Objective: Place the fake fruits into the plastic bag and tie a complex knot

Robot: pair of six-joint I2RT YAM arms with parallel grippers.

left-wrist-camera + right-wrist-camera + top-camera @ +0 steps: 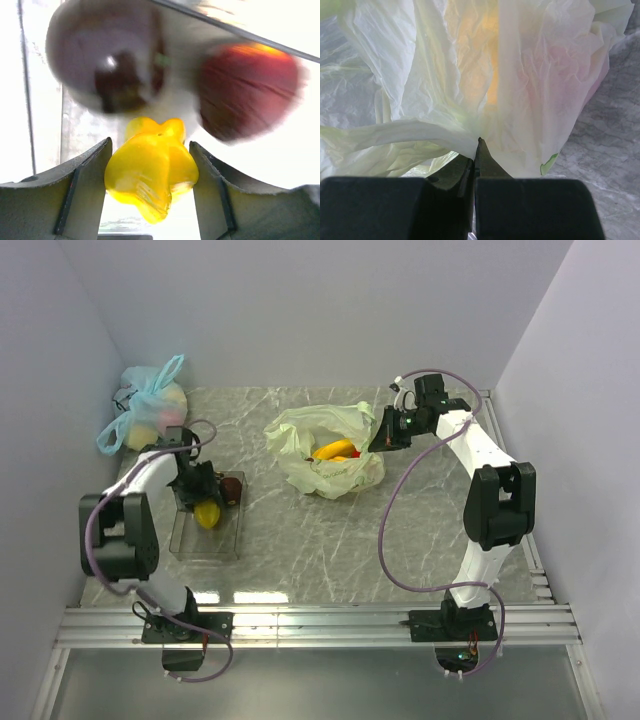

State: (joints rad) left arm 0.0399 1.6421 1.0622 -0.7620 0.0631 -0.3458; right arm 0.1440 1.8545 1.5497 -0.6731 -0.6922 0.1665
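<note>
- Left gripper (150,145) fingers (80,195) hold yellow lumpy fruit (150,172), grip uncertain: keep centred, lift straight
- Right gripper (476,150) fingers (530,210) pinch plastic bag (530,75) fold; hold mouth open

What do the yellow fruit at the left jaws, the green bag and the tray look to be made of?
The yellow fruit looks like hard glossy plastic: bright highlights on a smooth, moulded lumpy shape. The plastic bag is thin translucent pale green film, finely crinkled, with yellow and pink showing through it. The tray seems to be clear rigid plastic, perhaps acrylic: the marbled table shows through it.
</note>
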